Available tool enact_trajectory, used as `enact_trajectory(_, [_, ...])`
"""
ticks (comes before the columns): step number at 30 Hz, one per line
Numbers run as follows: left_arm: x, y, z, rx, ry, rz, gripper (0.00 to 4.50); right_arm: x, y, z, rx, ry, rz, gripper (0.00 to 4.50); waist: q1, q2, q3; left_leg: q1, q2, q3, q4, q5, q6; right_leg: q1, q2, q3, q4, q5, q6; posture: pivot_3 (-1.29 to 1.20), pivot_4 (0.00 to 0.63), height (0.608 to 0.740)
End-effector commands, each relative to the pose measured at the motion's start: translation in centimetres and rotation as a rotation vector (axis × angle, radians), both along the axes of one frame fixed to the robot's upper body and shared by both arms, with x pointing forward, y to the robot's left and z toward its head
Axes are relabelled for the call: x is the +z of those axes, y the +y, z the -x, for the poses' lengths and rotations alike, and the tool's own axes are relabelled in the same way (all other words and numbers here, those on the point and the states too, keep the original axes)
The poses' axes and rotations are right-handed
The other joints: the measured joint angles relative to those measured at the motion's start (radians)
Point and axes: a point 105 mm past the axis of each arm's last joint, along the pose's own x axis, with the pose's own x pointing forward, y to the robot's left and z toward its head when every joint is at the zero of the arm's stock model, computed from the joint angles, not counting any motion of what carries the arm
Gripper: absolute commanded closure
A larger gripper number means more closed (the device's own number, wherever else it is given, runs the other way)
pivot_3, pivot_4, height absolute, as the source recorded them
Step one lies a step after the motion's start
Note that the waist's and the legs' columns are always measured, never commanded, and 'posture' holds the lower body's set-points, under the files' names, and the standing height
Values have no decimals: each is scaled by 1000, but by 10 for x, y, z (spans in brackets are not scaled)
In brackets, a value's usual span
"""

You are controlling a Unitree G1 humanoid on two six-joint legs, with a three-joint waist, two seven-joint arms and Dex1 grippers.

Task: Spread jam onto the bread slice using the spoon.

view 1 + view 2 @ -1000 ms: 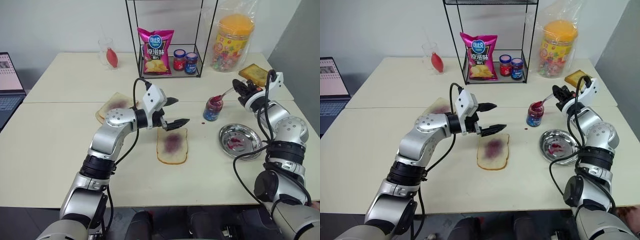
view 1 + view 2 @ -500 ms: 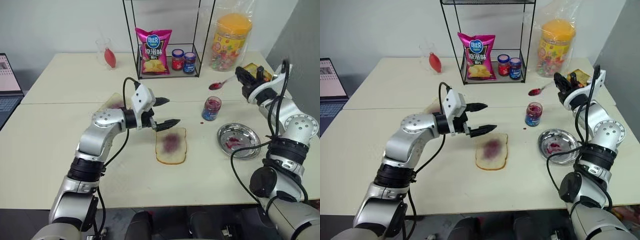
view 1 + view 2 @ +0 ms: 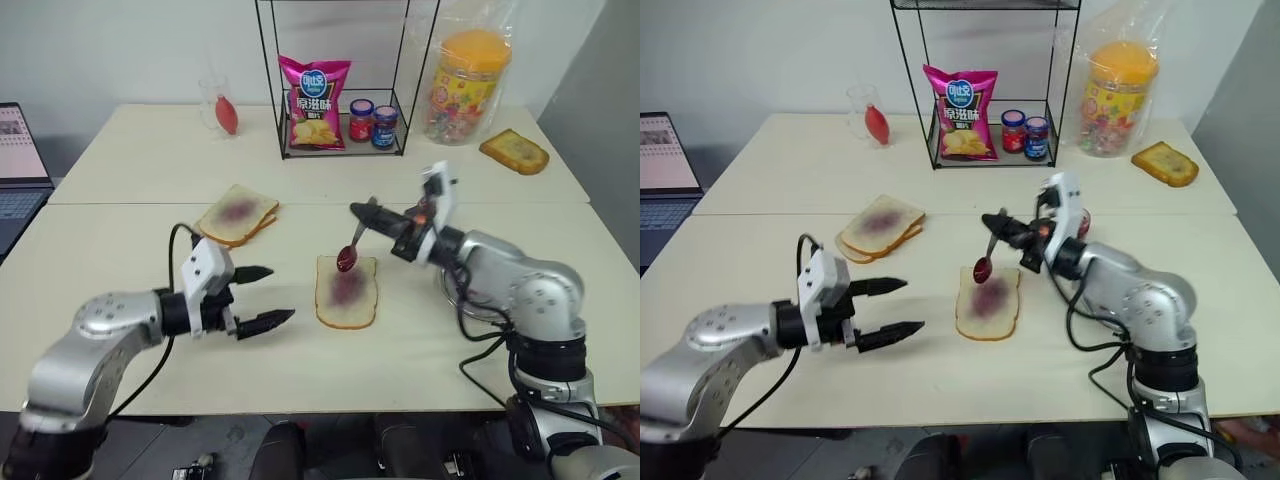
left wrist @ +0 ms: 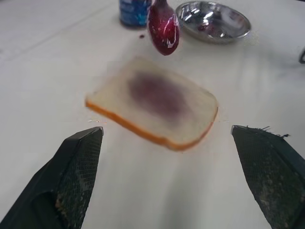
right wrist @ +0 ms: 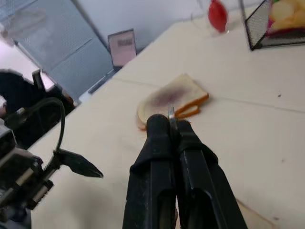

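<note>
The bread slice (image 3: pixel 347 297) lies flat mid-table, a purple-red jam patch in its middle. My right gripper (image 3: pixel 362 211) is shut on the spoon (image 3: pixel 347 258), which hangs bowl-down just above the slice's far end, its bowl loaded with glossy dark red jam (image 4: pixel 163 28). The handle's tip pokes out between the shut fingers (image 5: pixel 159 143). My left gripper (image 3: pixel 279 293) hovers open and holding nothing to the left of the slice, pointing at it. The jam jar (image 4: pixel 134 11) stands beyond the slice, mostly hidden behind my right arm in the head views.
A round steel dish (image 4: pixel 213 21) sits right of the jar. Two stacked slices (image 3: pixel 237 214) lie to the back left. A wire rack (image 3: pixel 340 80) with a chip bag and two lidded jars, a candy tub (image 3: pixel 464 86), toast (image 3: pixel 513 151) and a laptop (image 3: pixel 20 160) ring the table.
My right arm swung left from above the jam jar, carrying the loaded spoon over the bread slice. My left gripper drew back and to the left, away from the slice, still open.
</note>
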Motion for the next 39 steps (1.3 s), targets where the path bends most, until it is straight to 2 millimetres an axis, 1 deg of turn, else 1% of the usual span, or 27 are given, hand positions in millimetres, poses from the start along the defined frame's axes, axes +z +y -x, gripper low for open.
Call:
enact_trajectory(1, [9, -4, 6, 19, -52, 14, 0, 11, 7, 12, 66, -168, 27, 4490, 2, 0, 0, 0, 0, -1, 0, 0, 0, 0, 0, -1, 1, 0, 0, 0, 150, 740])
enact_trajectory(4, [5, -6, 9, 37, -43, 25, 0, 8, 8, 14, 81, -228, 55, 4490, 0, 0, 0, 2, 0, -1, 1, 0, 0, 1, 1, 0, 1, 1, -1, 0, 150, 740])
enact_trajectory(7, [1, -8, 9, 50, -38, 36, 0, 4, 12, 19, 112, -328, 109, 4490, 0, 0, 0, 2, 0, 0, 1, 0, 0, 1, 1, 0, 1, 1, -1, 0, 150, 740])
enact_trajectory(15, [3, -11, 7, 42, -45, 41, 0, -3, 16, 24, 151, -447, 160, 4490, 1, -1, 0, 1, 1, 0, 0, 0, 0, 0, 2, 0, 1, 0, -2, 0, 150, 740])
enact_trajectory(23, [1, -14, 9, 25, -34, 42, 0, -4, 17, 33, 209, -427, 119, 4490, 1, -1, 0, 2, 1, -1, 0, 0, 0, 0, 2, 0, 1, 0, -2, 0, 150, 740])
enact_trajectory(27, [1, -16, 9, 21, -34, 41, 0, -20, 21, 31, 236, -423, 139, 4490, 1, -1, 0, 2, 1, -1, 0, 0, 0, 0, 2, 0, 1, 0, -2, 0, 150, 740])
enact_trajectory(31, [1, -15, 10, 24, -37, 34, 0, -29, 24, 31, 262, -439, 169, 4490, 1, -1, 0, 2, 1, 0, 0, 0, 0, 0, 2, 0, 1, 0, -2, 0, 150, 740])
enact_trajectory(34, [1, -15, 9, 29, -41, 31, 0, -43, 20, 24, 258, -455, 224, 4490, 1, -1, 0, 2, 1, -1, 0, 0, 0, 0, 2, 0, 1, 0, -2, 0, 150, 740])
enact_trajectory(36, [1, -15, 8, 30, -43, 31, 0, -44, 16, 16, 233, -477, 244, 4490, 1, -1, -1, 2, 0, 0, 1, 0, 0, 0, 2, 0, 1, 0, -2, 0, 150, 740])
enact_trajectory(39, [1, -15, 7, 32, -46, 30, 0, -38, 10, 5, 194, -518, 259, 4490, 1, -1, -1, 2, 0, -1, 1, 0, 0, 1, 2, 0, 1, 1, -2, 0, 150, 740])
